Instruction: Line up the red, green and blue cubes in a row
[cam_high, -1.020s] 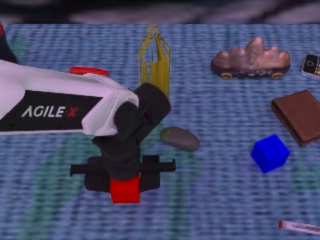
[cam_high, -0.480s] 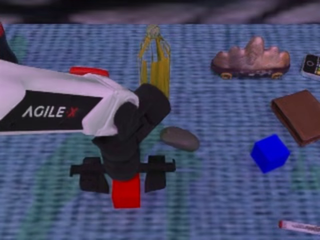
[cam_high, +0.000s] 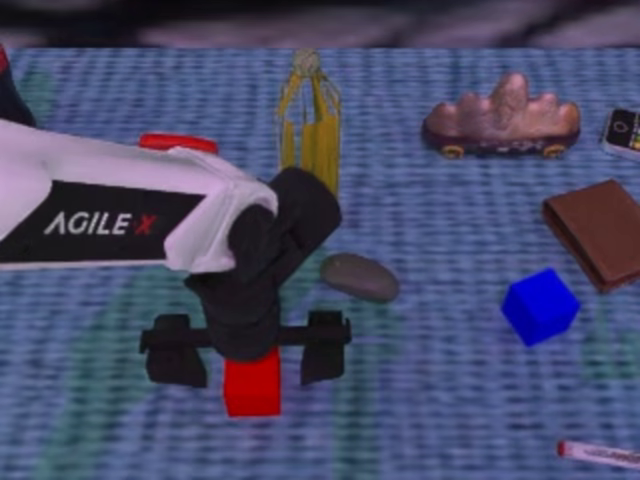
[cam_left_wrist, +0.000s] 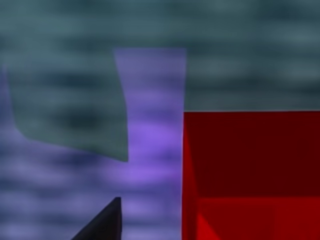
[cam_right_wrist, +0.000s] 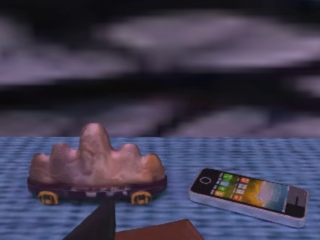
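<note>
Red cube (cam_high: 251, 387) is set on the desk (cam_high: 450, 400) at lower left-centre between the wide-spread fingers of the left end effector (cam_high: 247, 350), nothing gripped; a straight vertical lift is advised to avoid nudging it.

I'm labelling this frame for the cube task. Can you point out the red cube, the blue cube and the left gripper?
red cube (cam_high: 251, 388), top view, on its top face.
blue cube (cam_high: 540, 306), top view, on its top face.
left gripper (cam_high: 246, 350), top view, midway between its open fingers, over the red cube.
</note>
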